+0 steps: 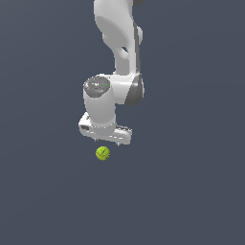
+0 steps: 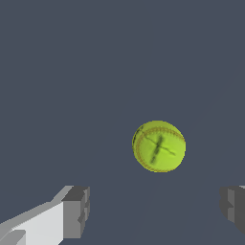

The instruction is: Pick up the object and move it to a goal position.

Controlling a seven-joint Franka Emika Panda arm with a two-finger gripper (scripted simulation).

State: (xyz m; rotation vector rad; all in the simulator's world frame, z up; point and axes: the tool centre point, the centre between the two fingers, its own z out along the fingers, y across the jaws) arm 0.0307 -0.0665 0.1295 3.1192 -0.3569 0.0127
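Ball: small yellow-green ball (image 1: 102, 153) on the flat dark grey floor (image 1: 191, 191), just below the gripper in the exterior view — not touching it.
Marking: faint darker cross and thin stitch-like lines on the ball, clear in the wrist view (image 2: 159, 146).
Gripper: gripper (image 1: 106, 139) hangs over the ball, jaws spread wide, nothing between them — grey fingertips (image 2: 76, 212) well apart.
Arm: white arm (image 1: 119, 43) reaches downward from above.

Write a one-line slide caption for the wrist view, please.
Wrist view: open gripper above a small yellow-green ball lying ungrasped on the dark floor.
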